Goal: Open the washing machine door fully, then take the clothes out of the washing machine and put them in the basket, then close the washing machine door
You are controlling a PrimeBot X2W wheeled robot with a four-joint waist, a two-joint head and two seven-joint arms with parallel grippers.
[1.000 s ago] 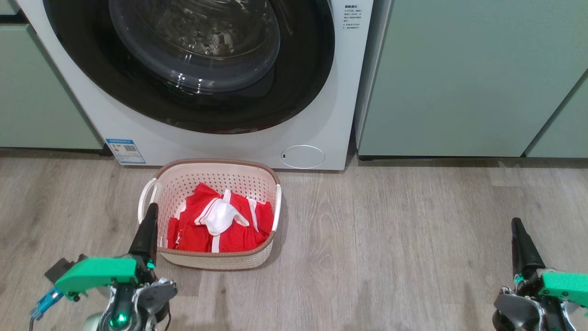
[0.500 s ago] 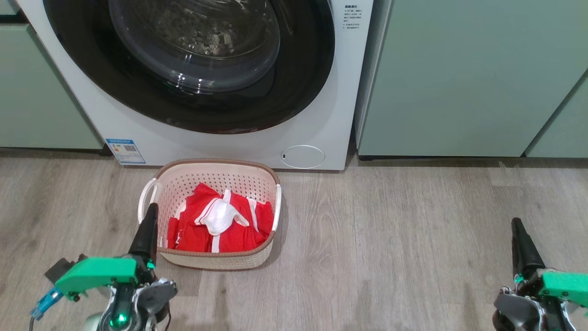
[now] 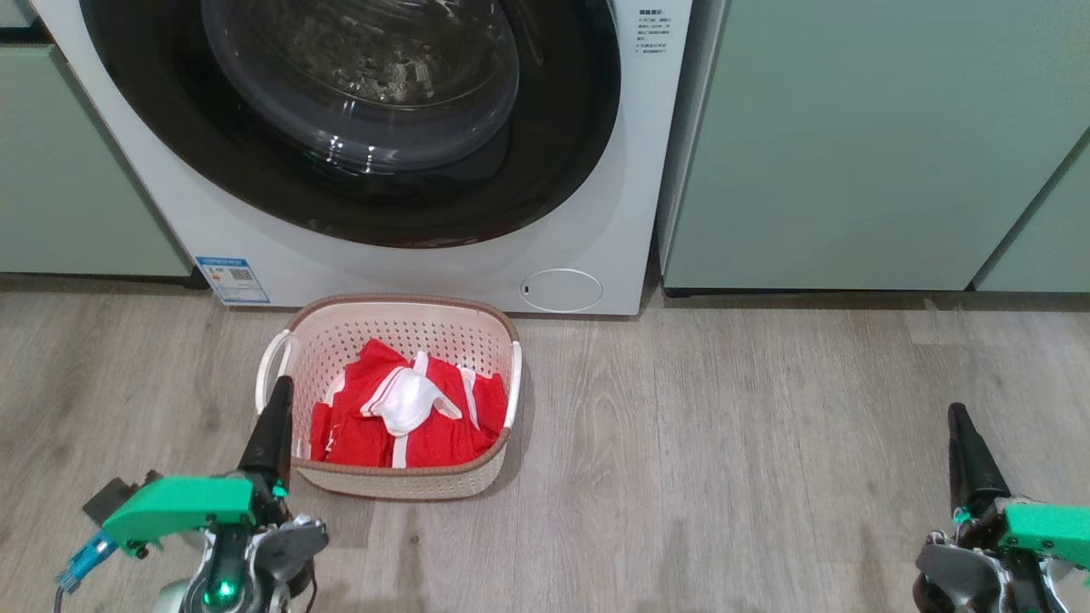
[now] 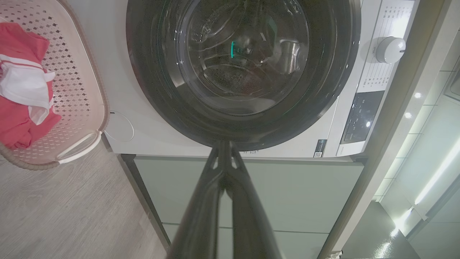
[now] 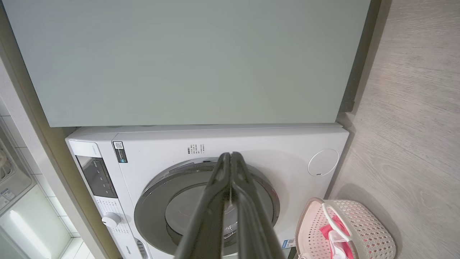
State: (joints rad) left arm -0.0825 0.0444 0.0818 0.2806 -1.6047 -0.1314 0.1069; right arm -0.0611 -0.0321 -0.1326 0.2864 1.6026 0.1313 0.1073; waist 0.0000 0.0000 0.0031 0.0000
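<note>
Wrapping up: door (image 3: 362,94) looks flush, clothes (image 3: 409,417) in basket (image 3: 400,328) (left gripper (image 3: 281,390), right gripper (image 3: 958,415) pinched together, empty); confirm it's latched before retreating.

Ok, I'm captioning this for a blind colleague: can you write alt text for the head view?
Red and white clothes lie in a cream perforated basket on a wood-look floor, before a white washing machine whose black-rimmed door is shut. The left gripper and right gripper, both shut, sit at the lower corners.
</note>
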